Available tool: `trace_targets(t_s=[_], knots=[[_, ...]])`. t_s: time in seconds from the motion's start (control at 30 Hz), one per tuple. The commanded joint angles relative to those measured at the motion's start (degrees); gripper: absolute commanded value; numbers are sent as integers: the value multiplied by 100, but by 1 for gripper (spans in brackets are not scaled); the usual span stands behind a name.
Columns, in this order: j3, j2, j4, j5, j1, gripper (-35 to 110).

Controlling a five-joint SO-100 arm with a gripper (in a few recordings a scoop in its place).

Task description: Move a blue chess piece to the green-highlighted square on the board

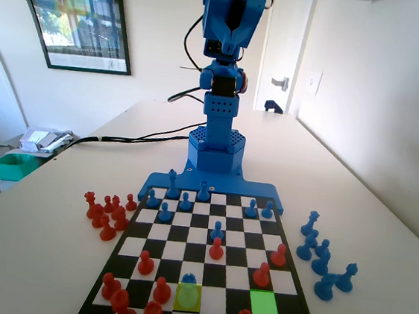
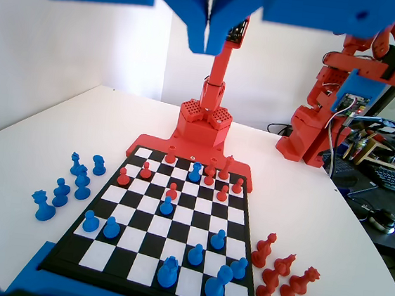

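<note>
The blue chess piece [image 1: 189, 280] stands on the pale yellow-green square [image 1: 188, 297] near the board's [image 1: 294, 297] near end in the fixed view, three squares left of the green-highlighted square [image 1: 263, 305]; in the wrist view the gripper [image 2: 207, 39] hangs high above the board, jaws pressed together and holding nothing, well apart from that piece [image 2: 195, 171].
</note>
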Motion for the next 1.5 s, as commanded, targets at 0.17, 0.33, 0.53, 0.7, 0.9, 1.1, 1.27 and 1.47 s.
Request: trace_targets(t_s=[0.17, 0.33, 0.53, 0.7, 0.9, 1.1, 1.27, 1.47], knots=[[0, 18, -97, -18, 62, 1], [0, 18, -97, -18, 62, 1], [0, 18, -97, -18, 62, 1], [0, 18, -97, -18, 62, 1], [0, 18, -88, -18, 62, 1], [0, 18, -79, -9, 0, 1], [0, 9, -79, -9, -9, 1], [-158, -35, -70, -18, -35, 1]])
